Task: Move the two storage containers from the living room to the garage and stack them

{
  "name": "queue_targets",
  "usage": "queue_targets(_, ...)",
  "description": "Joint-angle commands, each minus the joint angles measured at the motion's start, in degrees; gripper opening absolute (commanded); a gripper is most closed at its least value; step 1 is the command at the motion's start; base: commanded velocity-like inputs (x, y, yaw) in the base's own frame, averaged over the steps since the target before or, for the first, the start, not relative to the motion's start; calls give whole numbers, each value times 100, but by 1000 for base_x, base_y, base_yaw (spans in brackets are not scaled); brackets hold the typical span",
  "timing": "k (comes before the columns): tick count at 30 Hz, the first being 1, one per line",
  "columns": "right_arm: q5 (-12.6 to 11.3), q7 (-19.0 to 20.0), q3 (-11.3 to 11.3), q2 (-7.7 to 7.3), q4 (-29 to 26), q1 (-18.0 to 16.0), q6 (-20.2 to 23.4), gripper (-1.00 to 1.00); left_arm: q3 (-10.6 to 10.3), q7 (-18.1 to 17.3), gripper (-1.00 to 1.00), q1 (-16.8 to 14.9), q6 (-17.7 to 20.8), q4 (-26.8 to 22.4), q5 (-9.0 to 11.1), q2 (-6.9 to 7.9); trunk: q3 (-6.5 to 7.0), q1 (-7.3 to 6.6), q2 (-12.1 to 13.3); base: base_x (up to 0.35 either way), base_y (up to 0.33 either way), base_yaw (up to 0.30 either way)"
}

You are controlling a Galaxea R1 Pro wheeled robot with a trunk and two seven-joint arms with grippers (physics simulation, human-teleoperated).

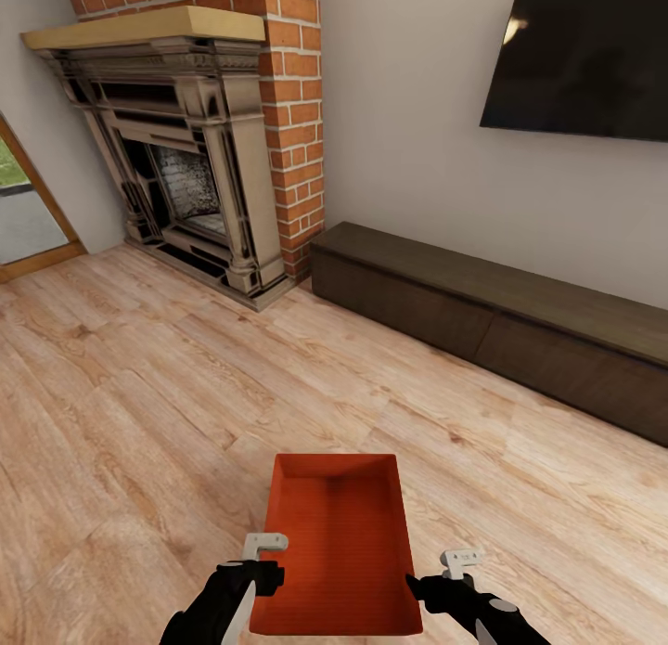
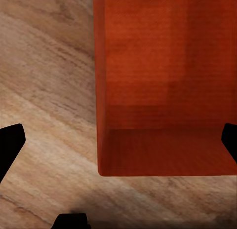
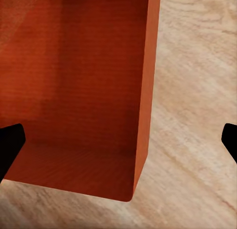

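One orange-red storage container (image 1: 339, 534) without a lid rests on the living room's light wood plank floor (image 1: 139, 394), right in front of me, its long side pointing away. My left gripper (image 1: 263, 560) hovers at its near left corner. In the left wrist view the left gripper (image 2: 118, 142) is open, and its fingers straddle the side wall of the container (image 2: 163, 66). My right gripper (image 1: 443, 575) hovers at the near right corner. It is open too (image 3: 118, 142), with its fingers either side of the other wall of the container (image 3: 79, 66). The box is empty.
An ornate grey fireplace (image 1: 186, 162) on a red brick chimney (image 1: 292, 116) stands at the far left. A long dark low cabinet (image 1: 492, 320) runs along the wall under a black TV (image 1: 584, 51). A doorway (image 1: 23, 209) opens at the left edge.
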Motion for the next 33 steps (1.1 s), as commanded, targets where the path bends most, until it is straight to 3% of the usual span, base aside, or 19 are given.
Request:
queue_targets(1,-57,-4,46,-7,-2,-2,1,100,34,-16,100,-1,27,-10,-59,-8,-4,-1,-2,0,0,0)
queue_targets(5,-55,-23,46,-7,-2,-2,0,100,34,-16,100,-1,27,-10,-59,-8,-4,-1,-2,0,0,0)
queue_targets(14,-54,-38,51,-7,-2,-2,0,100,34,-16,100,-4,26,-10,-59,-8,-166,197,-363,0,0,0)
queue_targets(33,-54,-9,54,-7,5,-2,0,100,34,-16,100,-2,25,-10,-59,-8,-166,197,-363,0,0,0)
